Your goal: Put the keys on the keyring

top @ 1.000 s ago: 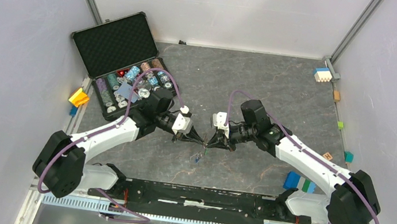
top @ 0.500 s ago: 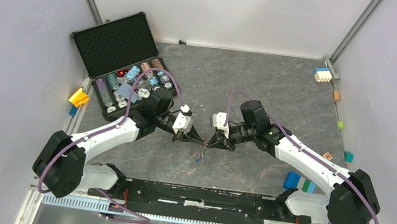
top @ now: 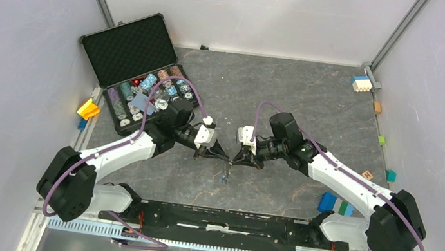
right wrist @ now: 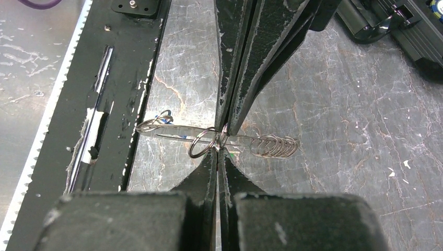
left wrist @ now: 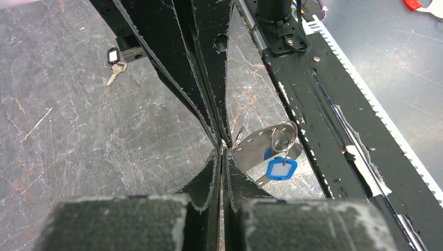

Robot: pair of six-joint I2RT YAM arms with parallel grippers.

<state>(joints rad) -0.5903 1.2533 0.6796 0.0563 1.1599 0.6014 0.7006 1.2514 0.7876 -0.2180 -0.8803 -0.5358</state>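
A dark marbled table (top: pixel 289 95) carries an open black case (top: pixel 127 48) of poker chips at its far left and a few toy blocks (top: pixel 334 204) near its right edge.

The left arm (top: pixel 119 149) rises from its base at the near left with the elbow bent. Its forearm stretches inward and to the right. The right arm (top: pixel 346 179) mirrors it from the near right, reaching inward and to the left. Both wrists sit low over the middle of the table, so the two tools point at each other nose to nose.

The left gripper (top: pixel 222 158) has its fingers pressed together, and so does the right gripper (top: pixel 236 160). Their tips meet at one spot, and both pinch the keyring (right wrist: pixel 274 147) there. The keyring is held off the table between them. From the right wrist it is seen nearly edge-on, as a thin flat strip of metal running crosswise. It has a coil-like stretch on one side of the grip and a small loop at the other end.

From the left wrist, the blue-tagged key (left wrist: pixel 281 169) hangs beneath the keyring from a small split ring (left wrist: pixel 284 137). Whether that ring sits fully on the loop cannot be told. The black-tagged key (left wrist: pixel 114 59) lies flat on the table, well apart from the grip.
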